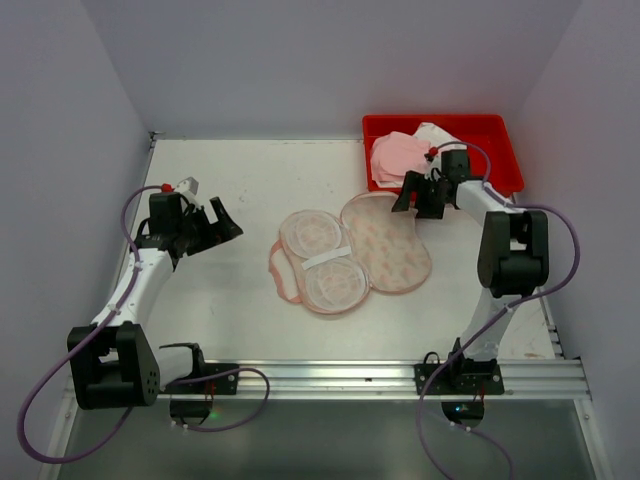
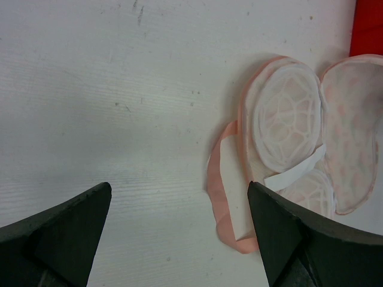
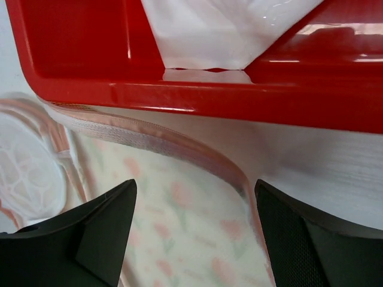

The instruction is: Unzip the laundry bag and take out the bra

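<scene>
So the laundry bag (image 1: 355,250) was lying unzipped and spread flat in the middle of the surface (image 1: 230,170), printed half toward the red tray (image 1: 510,150), mesh cups facing up. Left fingers (image 1: 225,225) hung wide open way off to the left over bare surface, holding nothing. Right fingers (image 1: 420,195) were spread wide too, empty, hovering over the bag's far lobe right by the tray's near wall. A pink garment (image 1: 398,155) sat in the tray.
</scene>
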You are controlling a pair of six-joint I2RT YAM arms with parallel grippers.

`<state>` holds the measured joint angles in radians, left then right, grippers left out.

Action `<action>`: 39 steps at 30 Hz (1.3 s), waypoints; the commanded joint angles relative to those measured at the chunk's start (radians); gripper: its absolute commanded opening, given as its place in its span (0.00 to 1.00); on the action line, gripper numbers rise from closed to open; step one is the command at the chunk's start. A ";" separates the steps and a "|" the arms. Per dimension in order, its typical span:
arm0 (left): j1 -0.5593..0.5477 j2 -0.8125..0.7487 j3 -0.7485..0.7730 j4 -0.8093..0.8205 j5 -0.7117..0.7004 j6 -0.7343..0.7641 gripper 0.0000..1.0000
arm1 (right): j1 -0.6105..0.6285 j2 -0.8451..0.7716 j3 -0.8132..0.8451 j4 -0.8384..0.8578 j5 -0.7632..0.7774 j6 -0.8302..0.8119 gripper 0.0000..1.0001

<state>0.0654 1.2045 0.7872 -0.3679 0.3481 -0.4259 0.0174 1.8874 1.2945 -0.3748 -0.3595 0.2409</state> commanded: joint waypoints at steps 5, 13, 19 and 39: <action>0.010 -0.017 -0.003 0.011 -0.006 0.021 1.00 | -0.013 0.082 0.126 -0.091 -0.147 -0.046 0.79; 0.010 -0.011 -0.005 0.012 -0.005 0.022 1.00 | -0.013 0.073 0.137 -0.119 -0.121 -0.094 0.22; 0.010 -0.008 -0.003 0.014 0.003 0.021 1.00 | 0.019 -0.091 0.059 -0.127 -0.084 -0.077 0.00; 0.010 0.026 -0.009 0.012 0.055 0.021 1.00 | 0.496 -0.176 0.247 -0.270 -0.061 0.238 0.00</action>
<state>0.0654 1.2209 0.7872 -0.3676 0.3725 -0.4259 0.4633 1.6749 1.4914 -0.6636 -0.3561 0.3920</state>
